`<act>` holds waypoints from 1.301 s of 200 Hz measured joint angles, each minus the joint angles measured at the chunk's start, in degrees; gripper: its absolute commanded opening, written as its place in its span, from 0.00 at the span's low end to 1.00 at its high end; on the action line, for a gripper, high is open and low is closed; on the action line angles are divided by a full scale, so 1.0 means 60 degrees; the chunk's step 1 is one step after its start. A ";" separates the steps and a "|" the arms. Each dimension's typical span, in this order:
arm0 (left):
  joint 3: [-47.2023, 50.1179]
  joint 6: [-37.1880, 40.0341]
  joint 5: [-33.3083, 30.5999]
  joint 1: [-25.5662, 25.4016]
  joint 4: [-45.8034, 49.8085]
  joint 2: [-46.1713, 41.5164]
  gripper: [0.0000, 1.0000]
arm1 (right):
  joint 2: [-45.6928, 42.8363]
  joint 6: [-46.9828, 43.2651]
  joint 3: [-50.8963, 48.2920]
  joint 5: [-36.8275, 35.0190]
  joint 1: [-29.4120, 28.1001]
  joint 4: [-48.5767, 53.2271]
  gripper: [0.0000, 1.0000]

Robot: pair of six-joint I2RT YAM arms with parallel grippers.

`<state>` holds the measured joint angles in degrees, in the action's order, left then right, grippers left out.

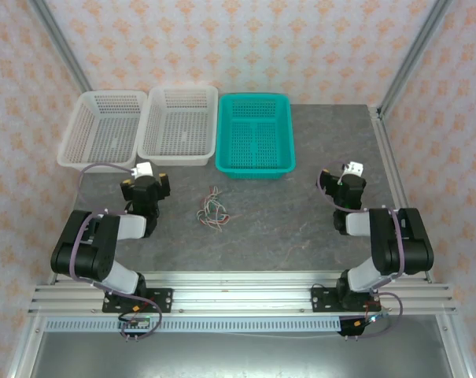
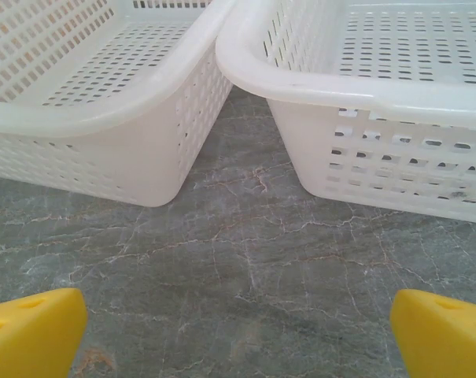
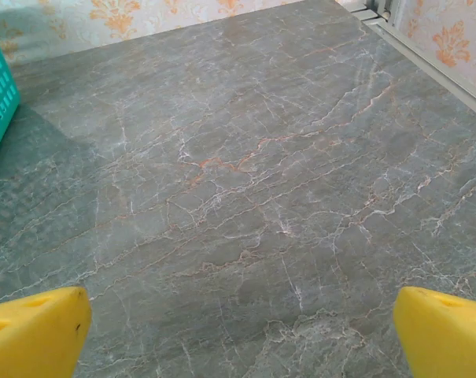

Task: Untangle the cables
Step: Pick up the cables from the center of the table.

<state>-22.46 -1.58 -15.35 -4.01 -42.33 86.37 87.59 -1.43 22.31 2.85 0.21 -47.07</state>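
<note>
The cables (image 1: 212, 211) lie in a small tangle of thin red, green and cream-white wires on the grey marble table, between the two arms and in front of the baskets. My left gripper (image 1: 147, 183) rests to their left, near the white baskets. It is open (image 2: 238, 335), with bare table between its yellow fingertips (image 2: 33, 331). My right gripper (image 1: 337, 181) sits far to the right of the tangle. It is open too (image 3: 238, 335), nothing between its yellow fingertips (image 3: 442, 331).
Two white perforated baskets (image 1: 100, 130) (image 1: 177, 126) and a teal basket (image 1: 255, 134) stand in a row at the back of the table (image 1: 285, 228). In the left wrist view the white baskets' walls (image 2: 143, 157) (image 2: 395, 165) rise just ahead. A metal frame rail (image 1: 387, 165) borders the right side.
</note>
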 measured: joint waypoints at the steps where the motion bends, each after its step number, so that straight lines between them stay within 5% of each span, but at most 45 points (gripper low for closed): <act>1: 0.0000 0.0000 0.0000 0.0000 0.0000 0.0000 1.00 | 0.0000 0.0004 0.0000 -0.0004 0.0000 0.0000 0.99; 172: 0.0000 0.0000 0.0000 -0.0004 0.0000 0.0000 0.99 | -0.0688 0.0062 -0.0004 -0.0404 -0.0007 0.0656 0.99; 221: -0.0080 0.0036 -0.0186 -0.0233 0.0667 -0.0710 0.91 | -0.4834 0.2419 0.1617 -0.0889 -0.0120 0.5282 0.88; 260: -0.1705 -0.0321 -0.0506 -0.0892 0.3945 -0.3162 0.88 | -0.4299 0.2747 0.4441 0.0852 -0.1209 0.8888 0.84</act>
<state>-32.69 -3.51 -18.39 -9.37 -18.65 67.40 61.80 15.05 48.95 7.97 -7.05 6.26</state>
